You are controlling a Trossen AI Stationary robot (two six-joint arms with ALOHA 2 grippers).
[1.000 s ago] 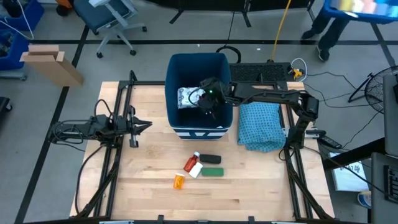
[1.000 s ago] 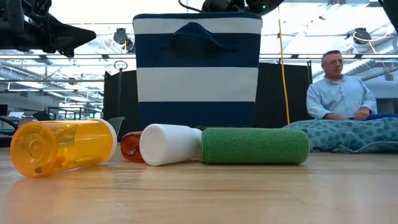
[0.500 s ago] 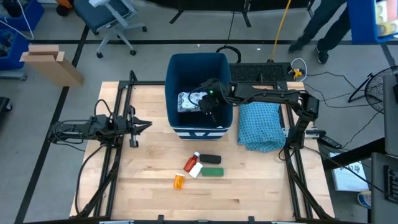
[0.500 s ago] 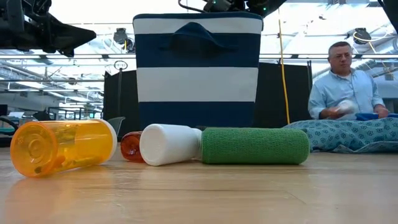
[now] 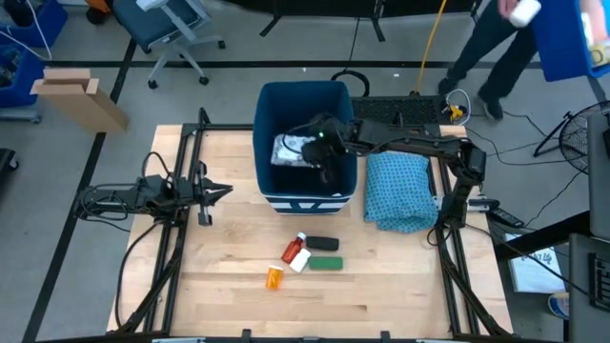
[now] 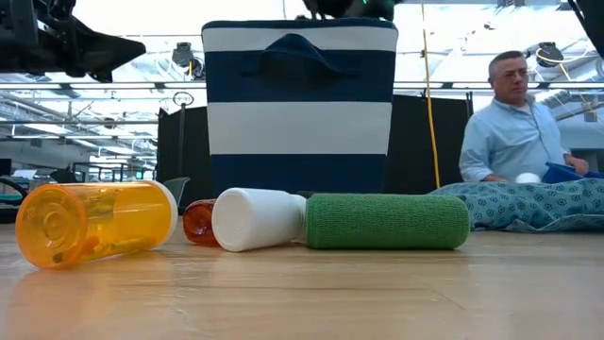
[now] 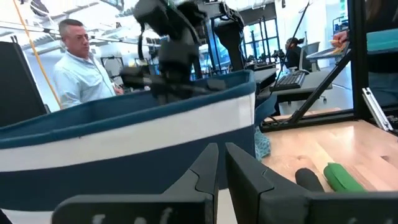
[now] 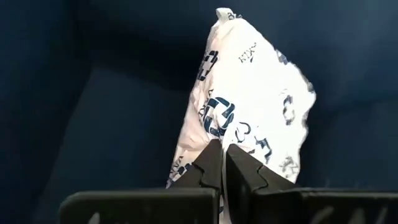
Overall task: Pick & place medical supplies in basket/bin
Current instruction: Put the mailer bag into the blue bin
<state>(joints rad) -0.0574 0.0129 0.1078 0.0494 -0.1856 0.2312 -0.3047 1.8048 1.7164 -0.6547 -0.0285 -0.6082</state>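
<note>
Right gripper (image 5: pixel 322 152), fingers nearly together, we see inside the bin (image 5: pixel 272 103) holding the white packet (image 8: pixel 249 118); left gripper (image 5: pixel 212 191) narrow, beside the bin.

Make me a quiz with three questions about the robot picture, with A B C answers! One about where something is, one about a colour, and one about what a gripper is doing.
1. Where is the white packet?
A. on the cloth
B. in the bin
C. on the floor

2. What colour is the roll beside the white cap?
A. green
B. purple
C. pink

3. How is the left gripper?
A. holding the orange bottle
B. shut, holding nothing
C. wide open over the bin

Answers:
1 B: the high view shows the packet inside the bin, held by the right gripper.
2 A: the low view shows a green roll touching the cap.
3 B: the left wrist view shows its fingers closed together, with nothing between.
</note>
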